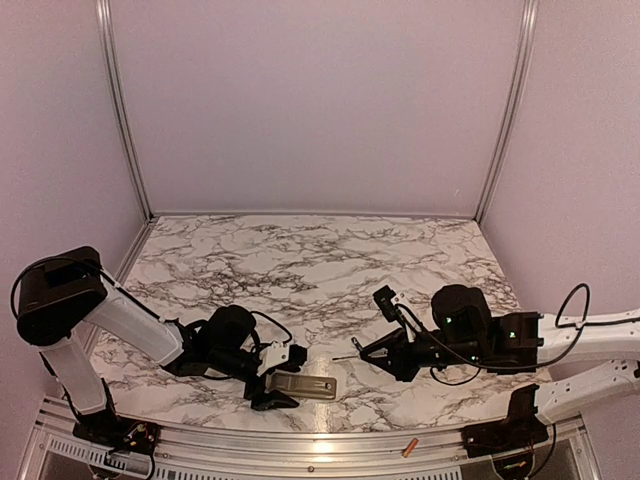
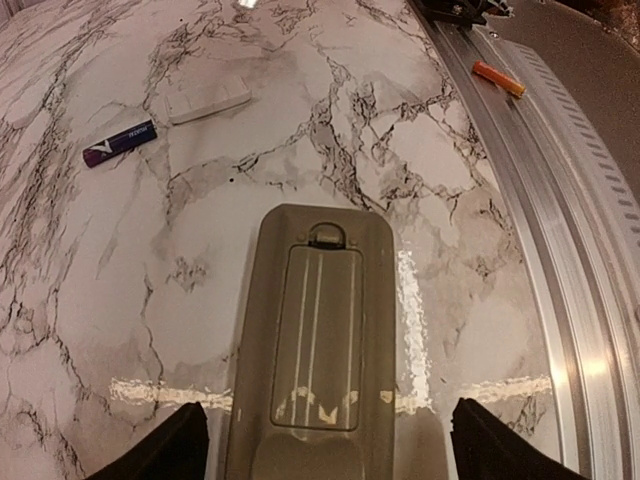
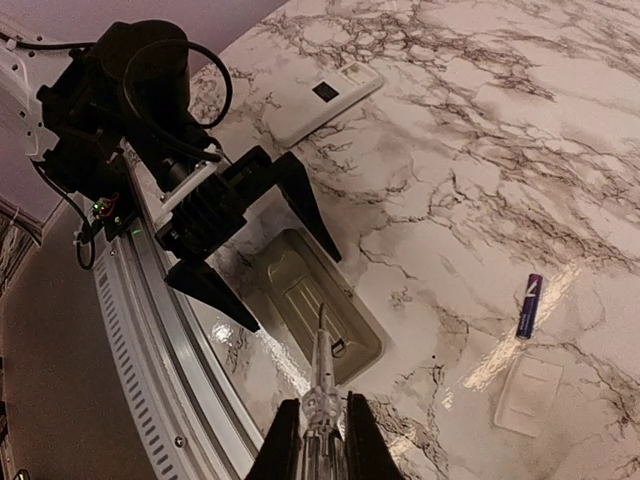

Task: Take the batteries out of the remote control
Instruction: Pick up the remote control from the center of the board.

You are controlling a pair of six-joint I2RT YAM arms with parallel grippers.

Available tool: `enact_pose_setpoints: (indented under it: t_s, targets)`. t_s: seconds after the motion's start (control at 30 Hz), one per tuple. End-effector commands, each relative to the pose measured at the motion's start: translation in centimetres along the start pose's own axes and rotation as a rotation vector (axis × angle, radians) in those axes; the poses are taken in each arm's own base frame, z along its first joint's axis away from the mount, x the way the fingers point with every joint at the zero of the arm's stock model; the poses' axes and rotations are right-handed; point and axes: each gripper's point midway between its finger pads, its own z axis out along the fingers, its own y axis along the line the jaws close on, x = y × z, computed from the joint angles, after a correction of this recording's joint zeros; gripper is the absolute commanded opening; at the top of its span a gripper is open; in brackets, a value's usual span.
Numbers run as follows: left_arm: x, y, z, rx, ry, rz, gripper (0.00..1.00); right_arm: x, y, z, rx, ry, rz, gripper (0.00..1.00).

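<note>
Found a flat, olive-grey plastic remote control (image 2: 320, 330) lying back-up on the glossy, grey-veined marble surface (image 2: 80, 300), with a long rectangular recess in its back and a small notch at the far end. Found the left end effector (image 2: 330, 445) spread wide, with a black wedge-shaped finger (image 2: 165, 450) on each side of the remote's near end, just beside it and not squeezing. Found the right end effector (image 3: 315, 435) pressed together on a thin, pale, needle-tipped tool (image 3: 320, 370), with the point in the air, clear of the remote.

Spotted two batteries, both small smooth cylinders and both outside the remote. Saw the dark blue battery (image 2: 119, 143), printed with light lettering, lying on the marble well apart from both end effectors, near a flat white rectangular cover piece (image 2: 208, 101). Saw the orange battery (image 2: 498, 78) resting on the ribbed aluminium rail (image 2: 560, 230) at the table's near edge, off to the side of the left end effector and out of either grasp.
</note>
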Motion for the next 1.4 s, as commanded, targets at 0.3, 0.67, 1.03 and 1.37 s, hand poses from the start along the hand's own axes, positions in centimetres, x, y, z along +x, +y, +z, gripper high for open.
enact_pose_setpoints:
  t_s: [0.3,0.67,1.03,1.37]
  targets:
    - [-0.6,1.3,2.2,0.013,-0.045,0.003,0.72,-1.0,0.5,-0.8,-0.032,-0.062,0.012,0.0]
    - [-0.4,2.0,1.6,-0.063,-0.018,0.026,0.36,-1.2,0.4,-1.2,-0.023,-0.071,0.008,0.0]
    - [-4.0,3.0,-1.2,-0.269,-0.086,0.135,0.12,-1.8,-0.2,-1.7,0.017,-0.091,0.009,0.0]
    - [-6.6,4.1,-3.1,-0.372,-0.145,0.154,0.0,-2.4,-0.9,-1.6,0.058,-0.11,0.015,0.0]
